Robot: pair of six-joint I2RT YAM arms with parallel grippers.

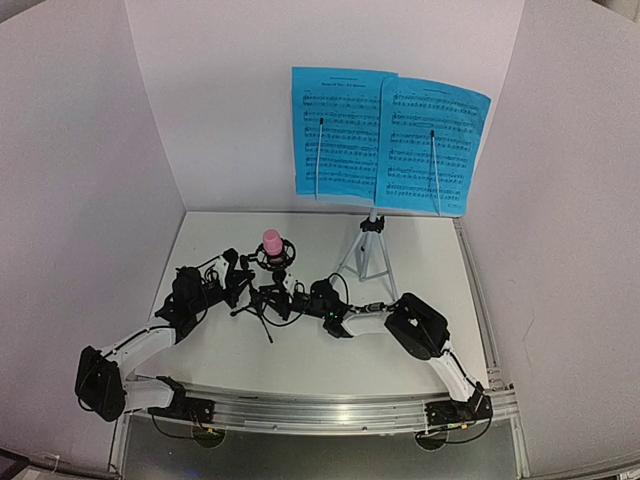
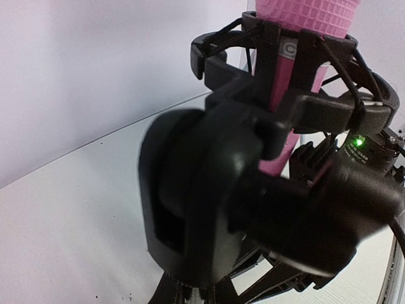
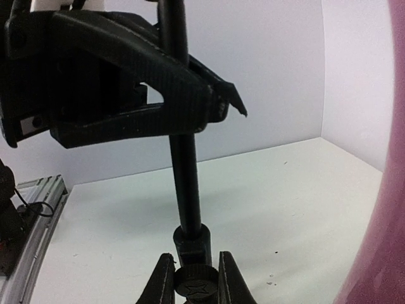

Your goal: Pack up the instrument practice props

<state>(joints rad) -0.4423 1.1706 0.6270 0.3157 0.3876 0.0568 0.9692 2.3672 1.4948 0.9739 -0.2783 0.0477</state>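
Note:
The pink microphone stands upright in the ring mount of the small black tripod mic stand at mid-table. My left gripper is against the stand's left side; in the left wrist view its fingers close under the mount's black swivel joint, with the microphone above. My right gripper is on the stand's right side; in the right wrist view it is shut on the stand's knurled knob at the pole's foot. Blue sheet-music pages rest on the music stand's silver tripod behind.
White walls close in the table on the left, back and right. An aluminium rail runs along the near edge by the arm bases. The music stand's tripod legs stand just behind my right arm.

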